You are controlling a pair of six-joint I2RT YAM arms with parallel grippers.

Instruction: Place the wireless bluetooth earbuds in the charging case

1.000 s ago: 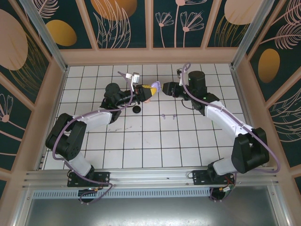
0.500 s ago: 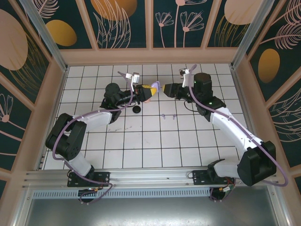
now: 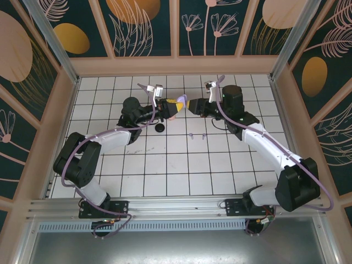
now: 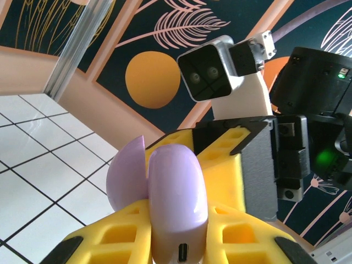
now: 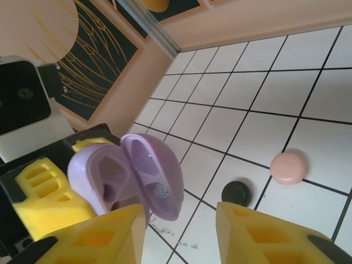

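The white tiled table [image 3: 165, 165] spreads across the middle of the top view, and both arms reach to upper centre, where they meet. The left gripper [image 3: 171, 108] pinches the lavender charging case [image 4: 177, 192] between its yellow fingers [image 4: 110, 236], holding it off the tiles with the lid swung open. The right gripper [image 5: 181, 220] faces it with its jaws spread, one finger just beside the open lid. At the lower right of the right wrist view, a round pink object [image 5: 289, 168] and a smaller round black object [image 5: 236, 192] lie on the tiles. Two tiny lavender earbuds [image 3: 191, 134] lie on the table just below the grippers, apart from the case.
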